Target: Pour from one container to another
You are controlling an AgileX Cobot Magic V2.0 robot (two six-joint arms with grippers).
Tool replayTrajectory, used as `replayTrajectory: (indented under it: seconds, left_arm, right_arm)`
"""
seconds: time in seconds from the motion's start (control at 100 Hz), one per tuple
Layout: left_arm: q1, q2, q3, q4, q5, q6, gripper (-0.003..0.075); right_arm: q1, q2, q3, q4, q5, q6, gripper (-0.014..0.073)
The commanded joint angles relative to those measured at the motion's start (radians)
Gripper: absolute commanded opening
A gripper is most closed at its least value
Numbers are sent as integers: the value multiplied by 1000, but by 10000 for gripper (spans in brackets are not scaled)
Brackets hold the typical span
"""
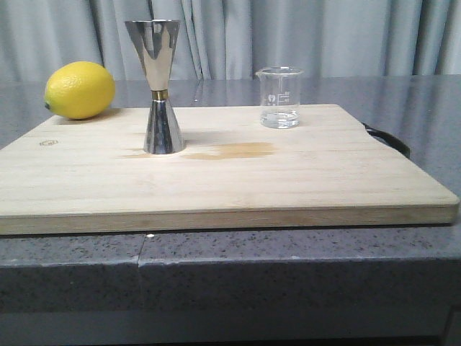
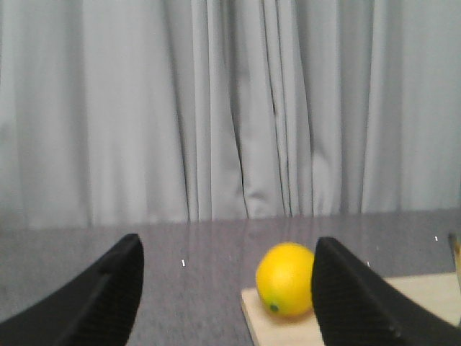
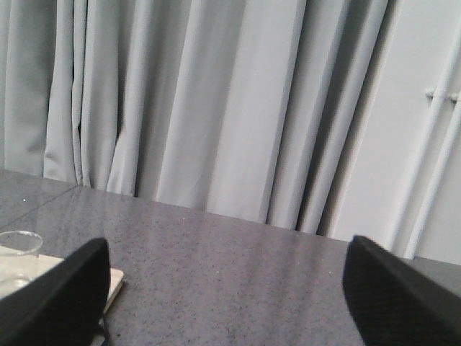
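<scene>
On the counter (image 1: 302,249), front view: one pale wooden cutting board (image 1: 216,180), lying flat, a dark handle or strap showing at its 3 o'clock edge. Steel jigger (image 1: 158,86), upright on its smaller cone, stands at about 10 o'clock of the board's centre; a faint brown stain lies on the wood just beside its foot. Glass beaker (image 1: 279,97), upright, stands at about 1 o'clock, well apart from the jigger, with a little clear liquid low in it. Judged reason: both vessels spaced so a pincer can close on one without knocking the other. Lemon (image 1: 79,89) rests at the board's far left corner, out of the pouring path. No arm shows here.

Left wrist view: left pincer (image 2: 227,303) spread wide, holding nothing; the lemon (image 2: 286,280) sits on the board corner between its fingers, farther off.

Right wrist view: right pincer (image 3: 227,303) likewise wide apart and empty; the beaker (image 3: 16,254) shows at the frame's edge on the board. Pouring not begun.

Surface: grey speckled stone, slightly glossy. Room: pale grey pleated curtains behind; a white pipe at the wall.
</scene>
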Motion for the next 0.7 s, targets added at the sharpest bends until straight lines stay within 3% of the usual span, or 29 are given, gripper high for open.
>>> replayTrajectory:
  seconds: [0.0, 0.11, 0.24, 0.33, 0.69]
  left_arm:
    - [-24, 8, 19, -80, -44, -13, 373]
    - [-41, 8, 19, -87, -67, -13, 218]
    - [-70, 8, 19, -93, -99, -13, -20]
    - [-107, 8, 19, -103, -99, -13, -20]
    - [-158, 8, 19, -98, -113, -13, -20]
  right_arm:
    - [-4, -14, 3, -7, -57, -6, 575]
    - [-4, -16, 16, -7, -55, -6, 435]
    - [-4, -16, 16, -7, -55, -6, 123]
    - [-4, -16, 16, -7, -55, -6, -76]
    - [-4, -16, 16, -7, -70, -4, -71]
